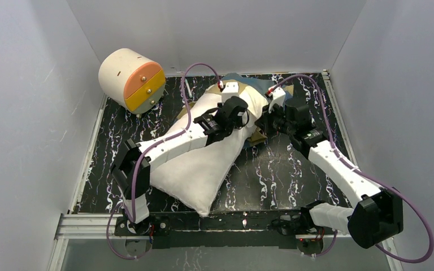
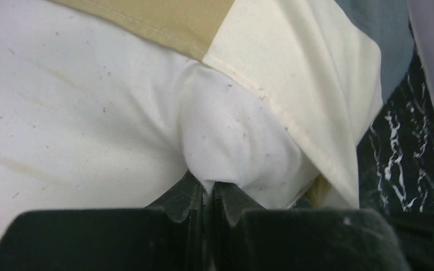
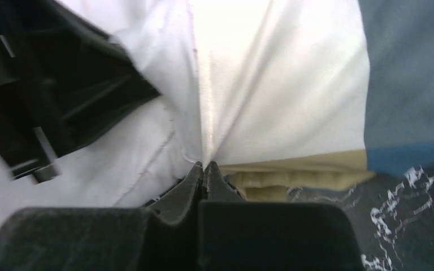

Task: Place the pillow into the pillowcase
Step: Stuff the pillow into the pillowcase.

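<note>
On the black marbled desk (image 1: 282, 175), the pillow (image 1: 198, 169) has only its far end inside the pillowcase (image 2: 294, 62). Your left claw (image 2: 208, 192) pinches the pillow and your right claw (image 3: 203, 169) pinches the pillowcase edge. Next, you likely push the pillow deeper.

Robot laboratory, enclosed test cell. Evidence: plain pale walls (image 1: 28, 113) boxing in three sides; a black marbled bench (image 1: 282, 175) edged with an aluminium rail (image 1: 90, 224); two white-and-black machines bolted at its near edge, the left arm (image 1: 169, 145) and the right arm (image 1: 339, 164); purple cables (image 1: 189, 107) looped along them. Contents on the bench: a cream-and-orange cylinder (image 1: 130, 79), a white pillow (image 1: 198, 169), a blue, tan and cream pillowcase (image 1: 248, 79).
</note>
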